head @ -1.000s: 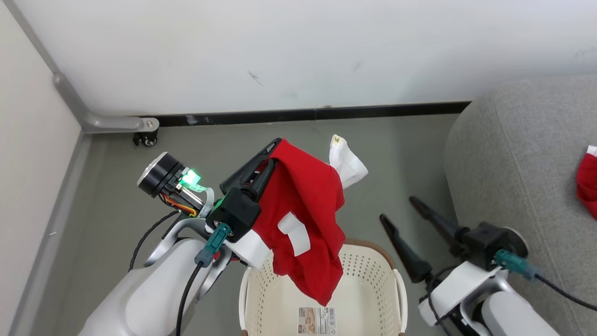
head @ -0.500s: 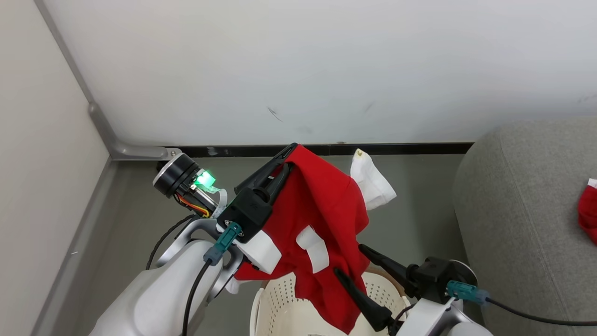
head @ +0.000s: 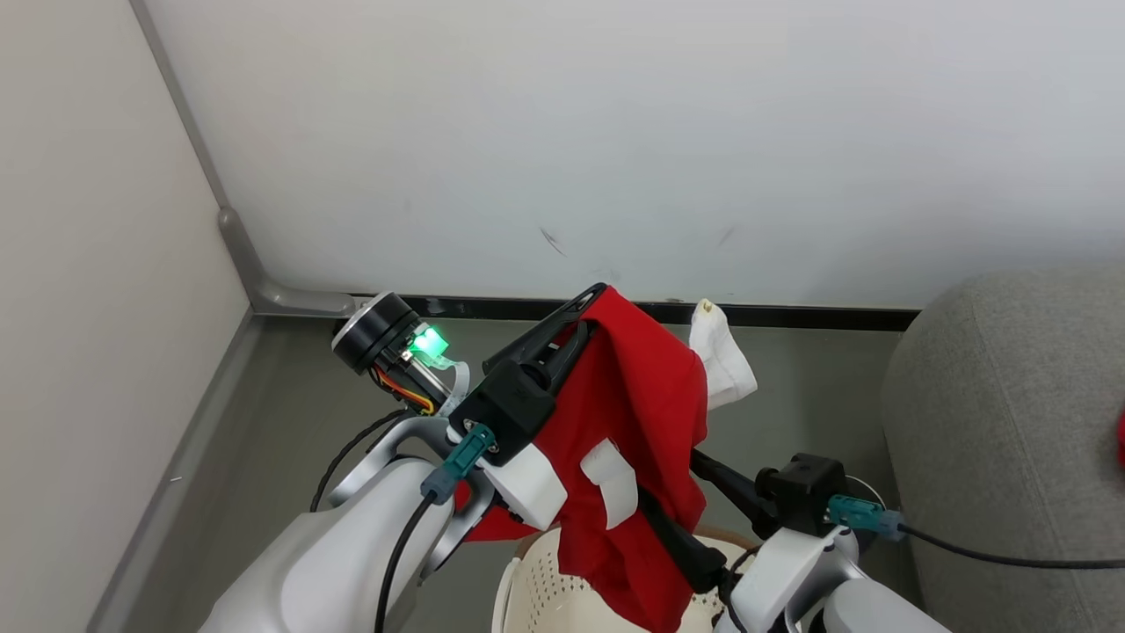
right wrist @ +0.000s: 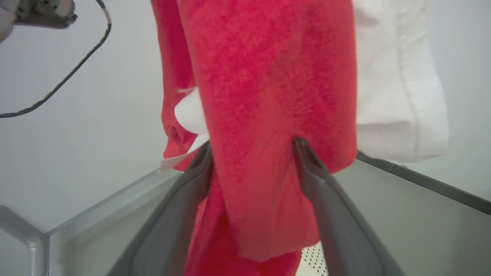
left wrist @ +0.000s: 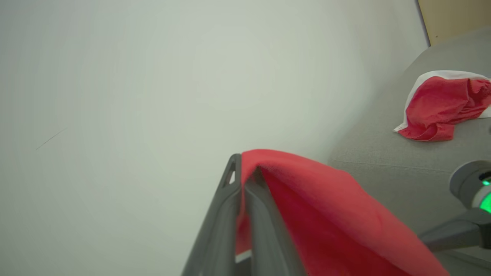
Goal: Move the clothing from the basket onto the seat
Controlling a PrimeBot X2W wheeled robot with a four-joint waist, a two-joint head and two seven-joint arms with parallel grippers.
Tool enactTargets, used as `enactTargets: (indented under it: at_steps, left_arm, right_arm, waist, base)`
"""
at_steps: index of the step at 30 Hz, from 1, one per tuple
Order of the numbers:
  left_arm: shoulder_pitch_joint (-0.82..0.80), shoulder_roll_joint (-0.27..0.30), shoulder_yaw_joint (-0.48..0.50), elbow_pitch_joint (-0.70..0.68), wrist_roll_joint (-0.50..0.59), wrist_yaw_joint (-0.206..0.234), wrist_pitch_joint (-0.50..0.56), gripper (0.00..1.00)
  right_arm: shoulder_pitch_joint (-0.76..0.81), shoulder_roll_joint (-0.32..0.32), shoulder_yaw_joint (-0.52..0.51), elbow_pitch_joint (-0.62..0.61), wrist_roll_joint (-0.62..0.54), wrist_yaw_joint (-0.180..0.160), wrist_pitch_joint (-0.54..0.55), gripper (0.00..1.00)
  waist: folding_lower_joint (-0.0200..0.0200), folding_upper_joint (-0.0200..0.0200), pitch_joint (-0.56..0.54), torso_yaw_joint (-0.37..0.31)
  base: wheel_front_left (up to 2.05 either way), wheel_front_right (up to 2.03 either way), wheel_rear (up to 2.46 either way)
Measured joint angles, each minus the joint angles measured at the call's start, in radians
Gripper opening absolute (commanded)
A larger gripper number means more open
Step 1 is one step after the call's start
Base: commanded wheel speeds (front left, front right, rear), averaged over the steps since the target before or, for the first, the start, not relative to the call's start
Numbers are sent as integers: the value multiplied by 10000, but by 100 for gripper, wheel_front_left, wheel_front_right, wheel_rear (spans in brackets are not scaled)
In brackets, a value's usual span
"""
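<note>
Nearest, at the bottom edge of the head view, the cream perforated basket stands on the floor with a bit of its brown rim showing. I cannot tell what lies inside it. Just above it the right gripper points up into hanging cloth. In the right wrist view its two fingers are spread wide. The red fabric hangs down between them and touches each finger, but nothing is pinched.

Further out and higher, the left gripper sits above the basket. Its fingers are pressed together, with a fold of the red garment clamped at their tips. The garment drapes from there down the gripper's right side, and its lower end hangs over the basket's mouth, clear of the floor. A white sleeve sticks out on the far side, and a white strip shows on the red front. A green light glows on the left wrist.

The floor is smooth, dull grey-green. To the right stands the light-grey sofa, its rounded corner near the basket but apart from it. A second garment, red with a white edge, lies crumpled on its seat.

Farthest, a black skirting runs along the foot of the white wall, which bears a few faint dark scuffs. At the left a beige panel meets the wall. A grey metal rail runs down that corner and bends along the floor.
</note>
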Motion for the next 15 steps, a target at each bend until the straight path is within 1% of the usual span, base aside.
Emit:
enactTargets:
  at_steps: [7, 8, 9, 10, 11, 12, 15]
  left_arm:
    - [-5, -130, -163, -111, -81, -94, 150, 0]
    - [-5, -150, -180, -117, -82, -94, 188, 0]
    - [-5, -169, -198, -125, -84, -94, 190, 0]
    - [-5, -194, -217, -148, -84, -94, 190, 0]
    - [-5, -224, -238, -167, -84, -96, 205, 0]
    - [-5, -245, -245, -192, -88, -134, 244, 0]
    - [-5, -253, -236, -230, -188, -165, 297, 0]
  right_arm:
    - [-456, 211, 368, 765, 86, 0, 2, 100]
    - [-501, 253, 393, 874, 86, 0, 2, 97]
    - [-570, 278, 418, 982, 79, 0, 2, 63]
    - [-641, 278, 453, 1035, 17, 0, 2, 44]
    - [-699, 280, 481, 1083, -56, 0, 2, 32]
    - [-765, 288, 516, 1156, -86, 0, 2, 0]
    - [-845, 290, 593, 1262, -90, 0, 2, 0]
  waist:
    - [0, 0, -70, 273]
    - [0, 0, -74, 309]
    - [0, 0, -76, 343]
    - [0, 0, -77, 375]
    - [0, 0, -77, 407]
    - [0, 0, -75, 433]
    - [0, 0, -44, 489]
  base:
    - [0, 0, 0]
    - [0, 0, 0]
    - [0, 0, 0]
    - [0, 0, 0]
    - [0, 0, 0]
    - [0, 0, 0]
    - [0, 0, 0]
